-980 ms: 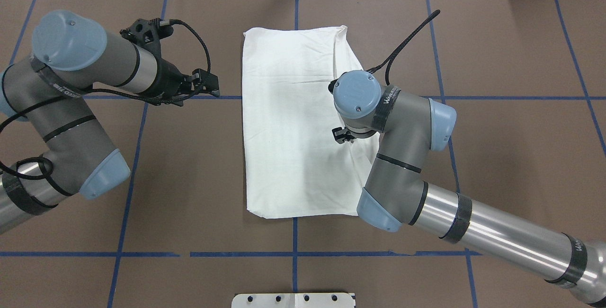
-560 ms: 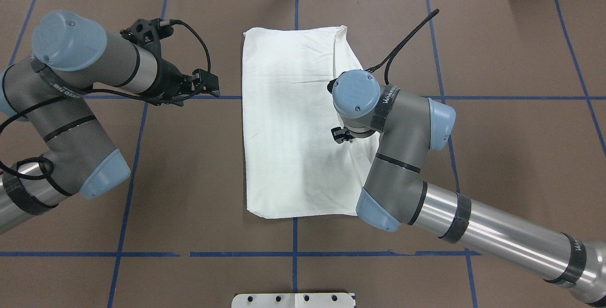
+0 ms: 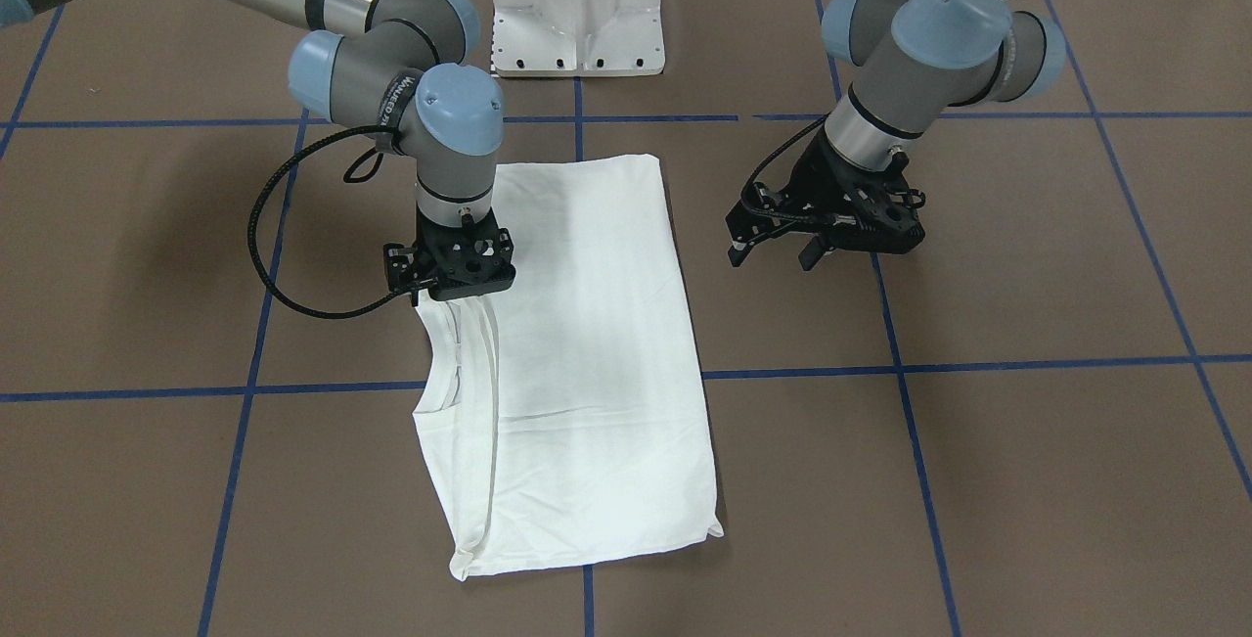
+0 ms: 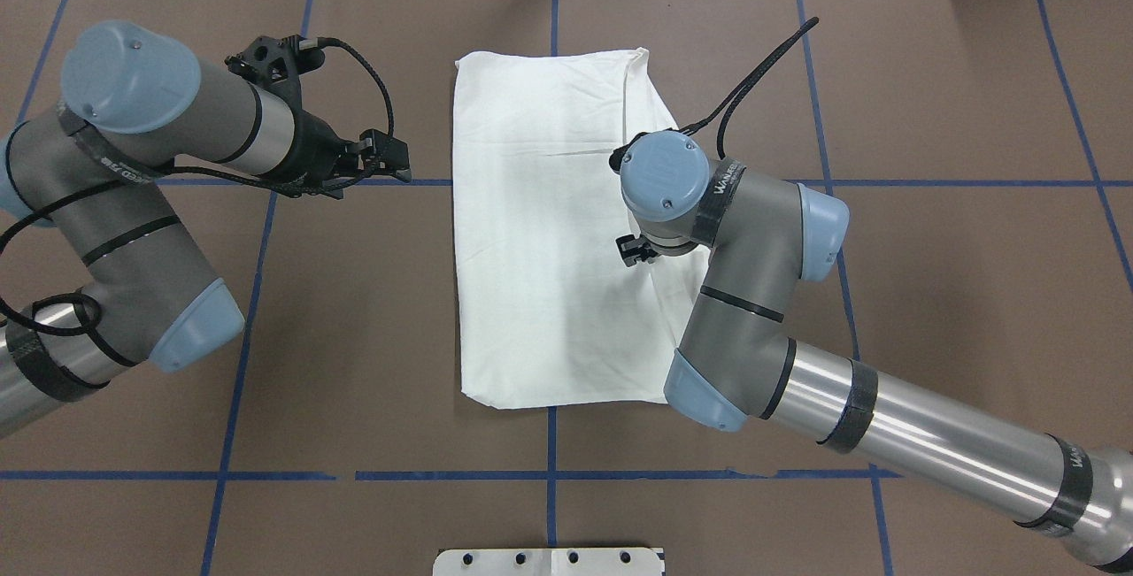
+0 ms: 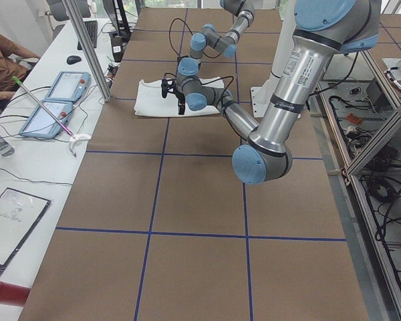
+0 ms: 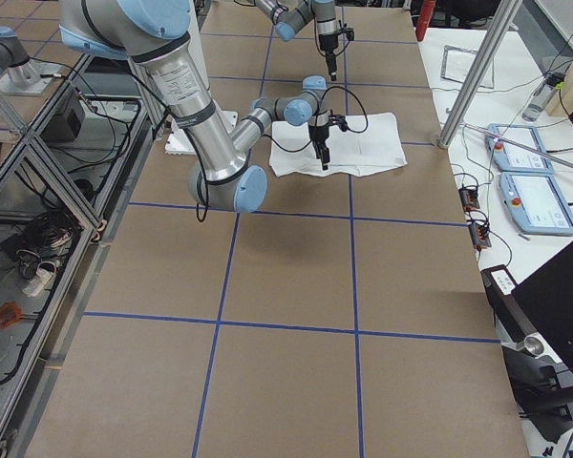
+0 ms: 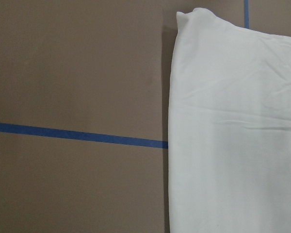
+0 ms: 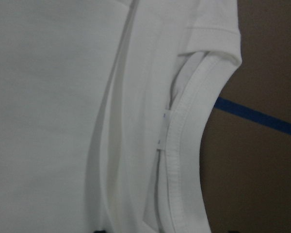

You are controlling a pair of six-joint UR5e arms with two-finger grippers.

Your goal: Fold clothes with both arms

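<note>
The white shirt (image 4: 540,249) lies folded into a long rectangle at the table's middle, also in the front view as the shirt (image 3: 587,353). My right gripper (image 3: 450,293) hangs low over its edge, just beside the ribbed collar (image 8: 184,145) and small neck label (image 8: 162,131). The cloth under it lies flat, and the fingertips barely show, apart, so it looks open. From overhead the right gripper (image 4: 633,250) is mostly hidden under its wrist. My left gripper (image 3: 773,260) hovers open and empty over bare table beside the opposite long edge; overhead, the left gripper (image 4: 394,165) sits left of the shirt.
The white pedestal base (image 3: 577,21) stands at the robot's side of the table. Blue tape lines (image 4: 553,470) grid the brown surface. A side bench with control tablets (image 5: 53,100) and a seated person (image 5: 3,60) lies beyond the table's far edge.
My right wrist and gripper have crept slightly left and away from the robot over the shirt. The left arm and the shirt have not visibly moved.
</note>
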